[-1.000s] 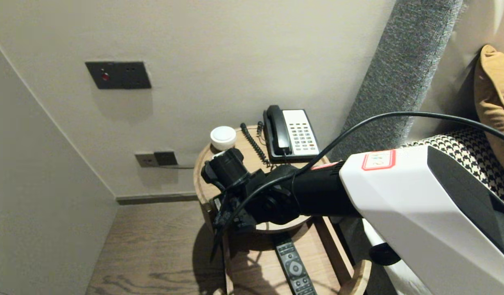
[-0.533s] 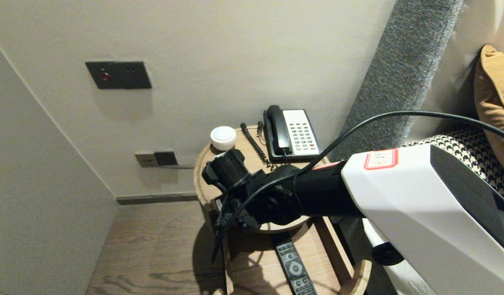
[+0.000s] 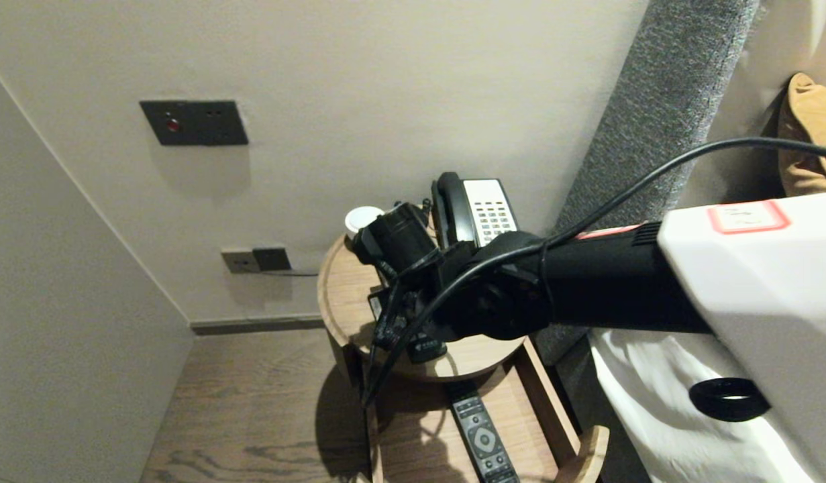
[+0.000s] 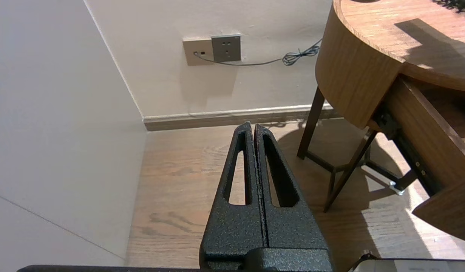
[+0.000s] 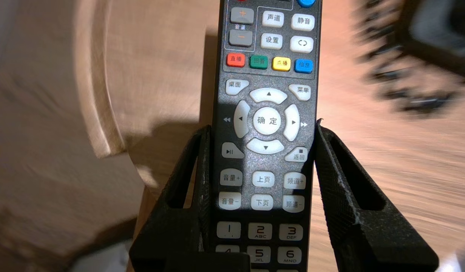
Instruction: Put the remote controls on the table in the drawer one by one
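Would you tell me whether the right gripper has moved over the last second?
Yes. In the head view the right gripper has shifted up and rightward over the table, closer to the telephone.

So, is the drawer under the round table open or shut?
Open. The drawer sticks out from beneath the round table top, and a black remote lies in it, seen from above.

On right gripper (image 5: 260,130), fingers (image 5: 332,170) black, coarse, grainy. Between them, black plastic remote control (image 5: 266,121): matt, finely speckled face; keys smooth, rubbery. Beneath it, round wooden bedside table (image 5: 160,56): smooth, matt, visible grain. On left gripper (image 4: 253,126), same rough black texture; wood-grain floor (image 4: 179,181) below, smooth.
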Robot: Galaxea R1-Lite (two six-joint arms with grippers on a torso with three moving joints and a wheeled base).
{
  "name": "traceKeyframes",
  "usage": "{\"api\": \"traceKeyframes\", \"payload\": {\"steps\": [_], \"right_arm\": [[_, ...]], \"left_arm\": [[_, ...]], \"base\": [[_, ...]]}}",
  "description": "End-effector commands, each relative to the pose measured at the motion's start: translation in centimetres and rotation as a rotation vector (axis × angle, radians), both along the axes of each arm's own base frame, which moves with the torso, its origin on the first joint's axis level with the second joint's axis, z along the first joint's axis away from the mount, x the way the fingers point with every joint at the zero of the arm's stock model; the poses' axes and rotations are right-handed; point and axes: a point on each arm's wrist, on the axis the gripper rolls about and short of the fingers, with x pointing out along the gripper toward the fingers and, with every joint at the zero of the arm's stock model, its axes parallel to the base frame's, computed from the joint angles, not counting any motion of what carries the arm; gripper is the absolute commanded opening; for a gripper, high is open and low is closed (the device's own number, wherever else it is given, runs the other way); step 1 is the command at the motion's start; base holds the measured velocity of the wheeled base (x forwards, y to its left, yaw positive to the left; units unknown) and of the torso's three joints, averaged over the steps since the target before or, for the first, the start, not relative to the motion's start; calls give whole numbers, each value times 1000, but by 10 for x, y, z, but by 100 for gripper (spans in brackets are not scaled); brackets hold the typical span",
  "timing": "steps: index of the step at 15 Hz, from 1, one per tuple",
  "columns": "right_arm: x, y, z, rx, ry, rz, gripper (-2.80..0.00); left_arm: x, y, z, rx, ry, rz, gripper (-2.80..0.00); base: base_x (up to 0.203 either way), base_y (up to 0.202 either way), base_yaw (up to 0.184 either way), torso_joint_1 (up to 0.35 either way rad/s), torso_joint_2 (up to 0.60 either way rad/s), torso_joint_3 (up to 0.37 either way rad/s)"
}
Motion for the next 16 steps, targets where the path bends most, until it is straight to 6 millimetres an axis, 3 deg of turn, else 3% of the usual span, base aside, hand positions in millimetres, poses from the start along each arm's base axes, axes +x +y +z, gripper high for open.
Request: {"api": "traceKeyframes", "payload": {"steps": [1, 4, 8, 13, 16], "right_arm": [[-9, -25, 42, 70, -53, -29, -280], [-14, -54, 69, 107, -53, -86, -280], [-37, -102, 93, 117, 44, -189, -280], [-67, -141, 72, 100, 180, -246, -280], [-85, -155, 53, 93, 264, -253, -280]], "left_arm": [[0, 0, 0, 0, 0, 0, -280], [0, 0, 0, 0, 0, 0, -280], [0, 0, 0, 0, 0, 0, -280], [0, 0, 0, 0, 0, 0, -280], [0, 0, 0, 0, 0, 0, -280]], "base": [[0, 0, 0, 0, 0, 0], [0, 0, 0, 0, 0, 0], [0, 0, 0, 0, 0, 0], [0, 0, 0, 0, 0, 0], [0, 0, 0, 0, 0, 0]]}}
